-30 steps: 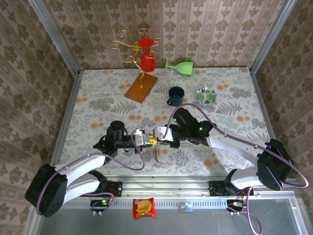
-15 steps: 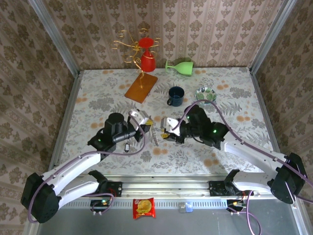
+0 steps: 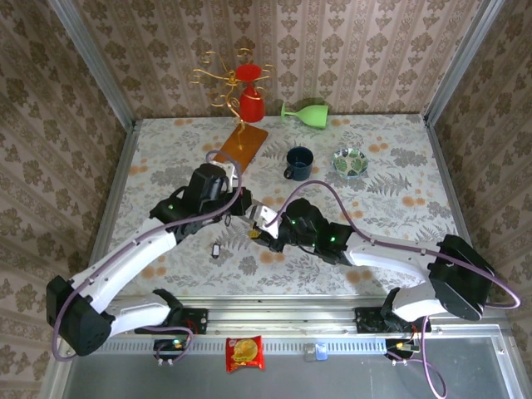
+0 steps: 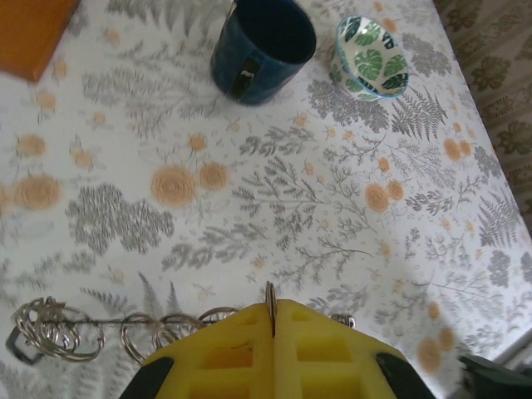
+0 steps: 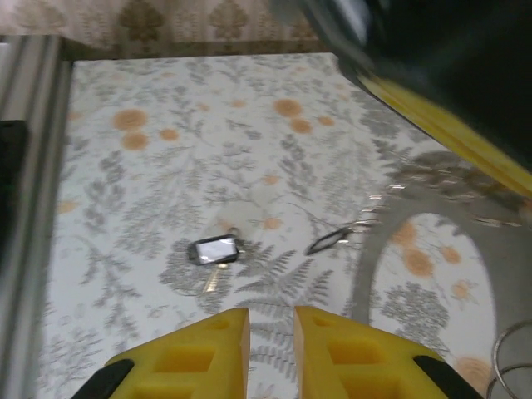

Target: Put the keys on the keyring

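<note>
My left gripper (image 4: 272, 309) is shut on the thin edge of the keyring (image 4: 270, 293), a large flat grey ring seen edge-on between the yellow fingers (image 4: 224, 349). In the right wrist view the keyring (image 5: 363, 274) arcs blurred at the right. A chain of small wire rings (image 4: 58, 329) hangs by it. One of the keys (image 5: 214, 249), with a black head, lies on the table ahead of my right gripper (image 5: 270, 320), which is open with nothing between its fingers. A small dark loop (image 5: 328, 241) hangs at the end of the chain. In the top view the key (image 3: 216, 249) lies left of my right gripper (image 3: 259, 226).
A dark blue mug (image 4: 262, 46) and a small leaf-patterned bowl (image 4: 371, 58) stand farther back. An orange stand base (image 3: 239, 148) with a gold rack, a red cup (image 3: 252, 106) and a green goblet (image 3: 306, 112) sit at the back. The metal table edge (image 5: 25, 166) runs along the left.
My right gripper has opened and swung away to the right, then back in close to the left gripper. The left arm has carried the keyring farther up the table.
</note>
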Robot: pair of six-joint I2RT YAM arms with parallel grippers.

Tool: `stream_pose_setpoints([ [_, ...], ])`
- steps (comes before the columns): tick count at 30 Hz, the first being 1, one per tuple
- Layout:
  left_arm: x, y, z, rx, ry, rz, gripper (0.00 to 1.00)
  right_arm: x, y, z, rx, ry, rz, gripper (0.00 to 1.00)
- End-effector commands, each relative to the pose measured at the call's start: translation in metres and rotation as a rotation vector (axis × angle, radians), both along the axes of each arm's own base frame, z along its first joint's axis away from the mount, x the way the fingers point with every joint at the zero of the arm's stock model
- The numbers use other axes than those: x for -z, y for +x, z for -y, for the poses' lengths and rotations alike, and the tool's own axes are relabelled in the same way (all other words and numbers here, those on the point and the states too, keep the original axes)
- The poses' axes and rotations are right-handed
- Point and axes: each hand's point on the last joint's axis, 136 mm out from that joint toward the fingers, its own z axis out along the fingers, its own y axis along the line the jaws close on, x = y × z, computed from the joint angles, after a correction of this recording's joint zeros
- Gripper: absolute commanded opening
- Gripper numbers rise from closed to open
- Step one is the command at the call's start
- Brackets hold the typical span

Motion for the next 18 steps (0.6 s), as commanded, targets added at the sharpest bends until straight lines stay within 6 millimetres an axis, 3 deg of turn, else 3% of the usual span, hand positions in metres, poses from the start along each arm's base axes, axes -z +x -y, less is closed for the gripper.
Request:
stream_pose_setpoints([
  [1, -0.008, -0.011, -0.004, -0.101, -0.061, -0.189, 0.0, -0.008, 0.027, 0.006, 0.137, 0.078, 0.099, 0.24],
  [8, -0.007, -0.024, 0.005, -0.139, -0.12, -0.431, 0.0, -0.012, 0.038, 0.015, 0.156, 0.105, 0.213, 0.25],
  [12, 0.002, -0.032, -0.001, -0.196, -0.134, -0.569, 0.0, -0.015, 0.04, 0.025, 0.167, 0.11, 0.275, 0.25],
  [18, 0.005, -0.038, 0.004, -0.262, -0.209, -0.721, 0.0, -0.012, 0.032, 0.027, 0.114, 0.1, 0.319, 0.25],
])
